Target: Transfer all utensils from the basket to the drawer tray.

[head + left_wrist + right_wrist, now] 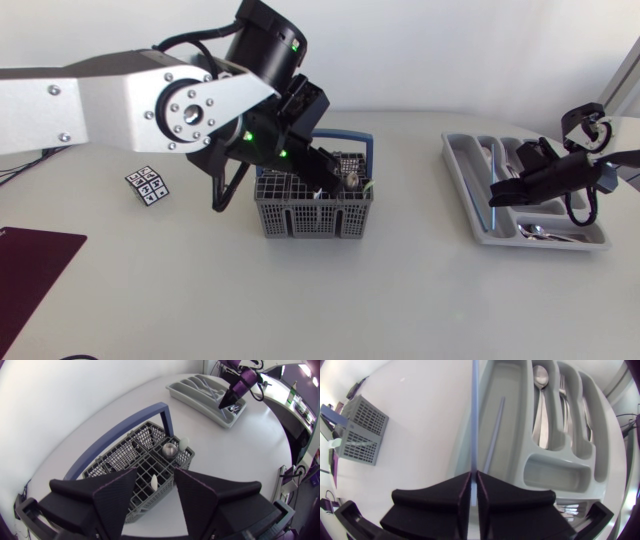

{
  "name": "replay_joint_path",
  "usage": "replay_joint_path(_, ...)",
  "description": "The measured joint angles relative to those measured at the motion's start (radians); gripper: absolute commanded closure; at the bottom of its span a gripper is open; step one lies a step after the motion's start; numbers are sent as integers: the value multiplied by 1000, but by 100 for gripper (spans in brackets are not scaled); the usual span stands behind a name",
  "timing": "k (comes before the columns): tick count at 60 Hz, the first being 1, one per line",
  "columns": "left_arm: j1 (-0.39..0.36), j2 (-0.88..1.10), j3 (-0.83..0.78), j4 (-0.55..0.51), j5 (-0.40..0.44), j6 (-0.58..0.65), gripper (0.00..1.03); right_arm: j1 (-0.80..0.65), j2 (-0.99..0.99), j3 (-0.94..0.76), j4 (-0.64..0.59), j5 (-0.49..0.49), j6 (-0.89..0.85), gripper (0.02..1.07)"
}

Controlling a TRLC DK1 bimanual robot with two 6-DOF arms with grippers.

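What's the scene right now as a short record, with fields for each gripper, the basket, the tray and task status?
Left gripper: open, above the basket, with a white handle below the gap
Right gripper: shut on a thin utensil, at the long side of the tray
In basket: several utensils standing
In tray: spoon, long stick, more cutlery
Task status: unfinished

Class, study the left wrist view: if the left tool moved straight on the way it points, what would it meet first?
Most likely the white handle standing up in the grey basket. It sits right ahead, in the gap of the open left tool. Depth is hard to judge, though.
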Motion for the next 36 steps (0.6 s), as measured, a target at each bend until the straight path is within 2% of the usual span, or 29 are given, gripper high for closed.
replay_joint_path(8,-29,15,-1,1,-55,8,49,5,56,39,5,21,19,96)
replay_joint_path(12,-46,29,-1,1,-93,9,49,12,77,45,16,34,25,72)
replay_joint_path(13,-48,32,-1,1,-102,9,49,14,81,45,19,36,25,60)
replay_joint_path(17,-63,51,-1,-4,-152,9,49,21,92,45,19,42,28,40)
replay_joint_path(21,-77,64,1,-35,-187,8,49,28,94,45,19,58,29,25)
replay_joint_path(24,-87,78,7,-68,-198,7,49,34,94,45,19,61,29,19)
replay_joint_path(36,-104,162,96,-173,-242,-8,49,48,84,42,19,106,48,11)
